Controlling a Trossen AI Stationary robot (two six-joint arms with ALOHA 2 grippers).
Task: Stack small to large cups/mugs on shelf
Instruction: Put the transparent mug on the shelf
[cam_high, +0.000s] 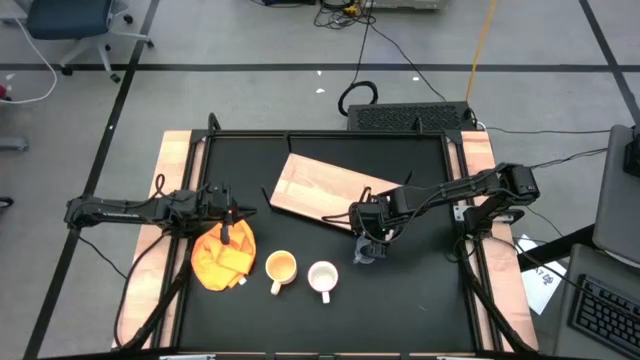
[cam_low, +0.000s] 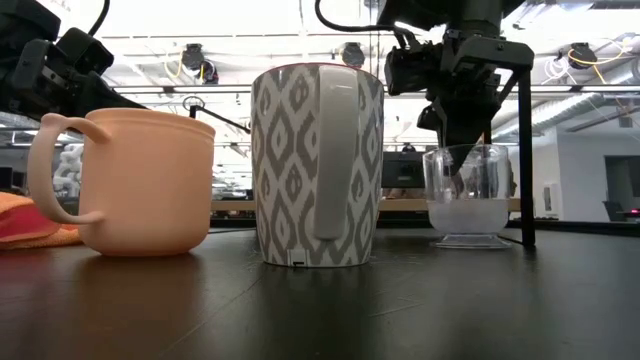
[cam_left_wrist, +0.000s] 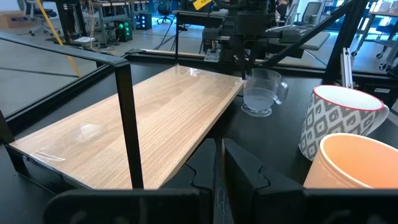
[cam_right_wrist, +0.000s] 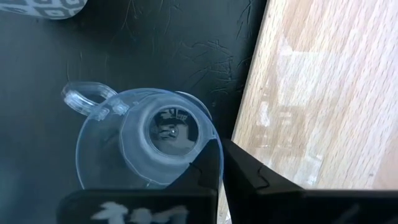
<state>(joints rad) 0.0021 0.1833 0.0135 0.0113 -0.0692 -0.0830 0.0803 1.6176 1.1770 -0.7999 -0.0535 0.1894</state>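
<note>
A small clear glass cup (cam_right_wrist: 143, 149) stands on its base on the black table, just beside the near edge of the light-wood shelf board (cam_high: 330, 190). My right gripper (cam_right_wrist: 222, 171) comes down from above and is shut on it. The yellow-orange mug (cam_high: 280, 267) and the white patterned mug (cam_high: 322, 277) stand upright side by side near the table's front. My left gripper (cam_left_wrist: 221, 180) waits shut at the left, over the far edge of an orange cloth (cam_high: 222, 260). My right gripper pinches the glass cup's rim wall (cam_right_wrist: 208, 146) on the side opposite its handle, with one finger inside the cup (cam_low: 462, 170) and one outside. The fingers slant steeply down from above. The cup is upright, its base (cam_low: 468, 240) on the table.
The shelf board lies slanted across the table's far middle, its top bare. A black frame post (cam_left_wrist: 127, 118) stands close in front of my left gripper. The two mugs stand a little to the left of the glass cup.
</note>
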